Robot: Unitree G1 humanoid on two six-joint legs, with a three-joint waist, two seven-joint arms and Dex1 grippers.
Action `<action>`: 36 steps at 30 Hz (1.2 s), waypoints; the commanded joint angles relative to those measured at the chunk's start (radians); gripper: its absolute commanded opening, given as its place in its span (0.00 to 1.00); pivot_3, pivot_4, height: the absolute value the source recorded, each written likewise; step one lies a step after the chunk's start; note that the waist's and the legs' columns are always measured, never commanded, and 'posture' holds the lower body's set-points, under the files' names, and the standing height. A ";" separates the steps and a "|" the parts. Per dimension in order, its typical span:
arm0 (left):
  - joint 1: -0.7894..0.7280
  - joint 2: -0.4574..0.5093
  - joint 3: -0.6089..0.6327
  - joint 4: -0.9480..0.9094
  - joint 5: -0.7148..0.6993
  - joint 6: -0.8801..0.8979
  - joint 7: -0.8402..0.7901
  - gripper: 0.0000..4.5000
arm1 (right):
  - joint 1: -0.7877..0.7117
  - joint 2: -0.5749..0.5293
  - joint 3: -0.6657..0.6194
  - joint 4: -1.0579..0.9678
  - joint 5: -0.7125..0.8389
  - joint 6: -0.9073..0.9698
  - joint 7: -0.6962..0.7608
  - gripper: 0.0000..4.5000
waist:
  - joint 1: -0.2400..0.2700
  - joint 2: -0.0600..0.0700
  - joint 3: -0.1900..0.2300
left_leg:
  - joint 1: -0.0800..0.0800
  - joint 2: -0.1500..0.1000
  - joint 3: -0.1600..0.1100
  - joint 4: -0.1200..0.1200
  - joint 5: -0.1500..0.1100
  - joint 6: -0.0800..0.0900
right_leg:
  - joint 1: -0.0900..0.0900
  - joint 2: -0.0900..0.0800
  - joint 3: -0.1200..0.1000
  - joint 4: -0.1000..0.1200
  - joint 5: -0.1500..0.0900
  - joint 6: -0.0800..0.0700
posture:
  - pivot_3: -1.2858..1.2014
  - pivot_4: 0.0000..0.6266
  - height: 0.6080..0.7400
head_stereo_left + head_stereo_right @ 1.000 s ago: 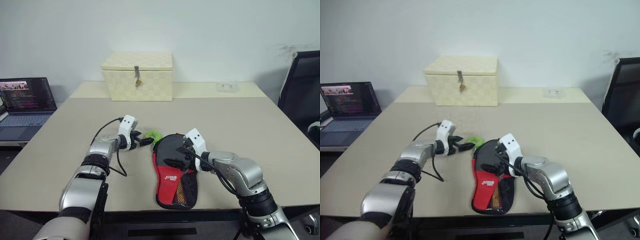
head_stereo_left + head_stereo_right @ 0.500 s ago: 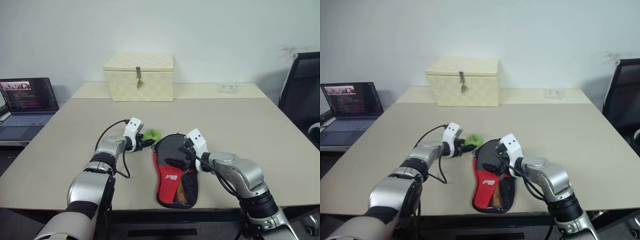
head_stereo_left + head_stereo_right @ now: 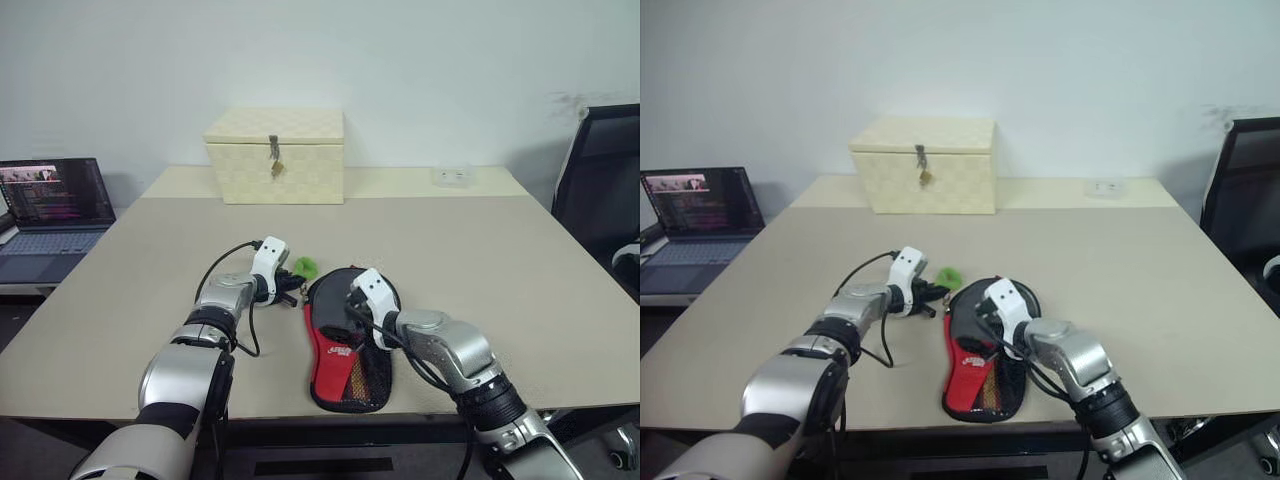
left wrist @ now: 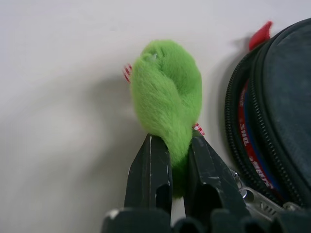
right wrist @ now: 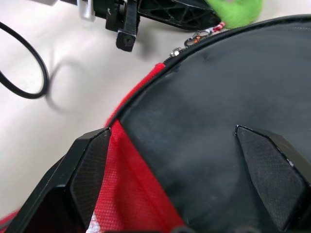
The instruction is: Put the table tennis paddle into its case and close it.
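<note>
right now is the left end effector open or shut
Shut. In the left wrist view the left end effector has both fingers pinched on the green fluffy tag beside the case.

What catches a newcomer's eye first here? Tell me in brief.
The bright green fluffy tag, pinched in the left claw just beside the case's zip, stands out first. Next comes the red and black case itself, flat near the table's front edge, with the open right claw over its black top.
</note>
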 commanded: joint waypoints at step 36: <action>-0.298 -0.231 -0.231 0.078 0.467 -0.246 0.489 0.00 | 0.278 -0.087 0.103 -0.328 -0.023 0.254 0.009 1.00 | 0.008 -0.002 -0.001 | 0.000 -0.002 -0.001 0.001 0.000 0.000 | 0.001 0.003 0.000 0.000 0.000 0.004 | 0.52 0.24 1.00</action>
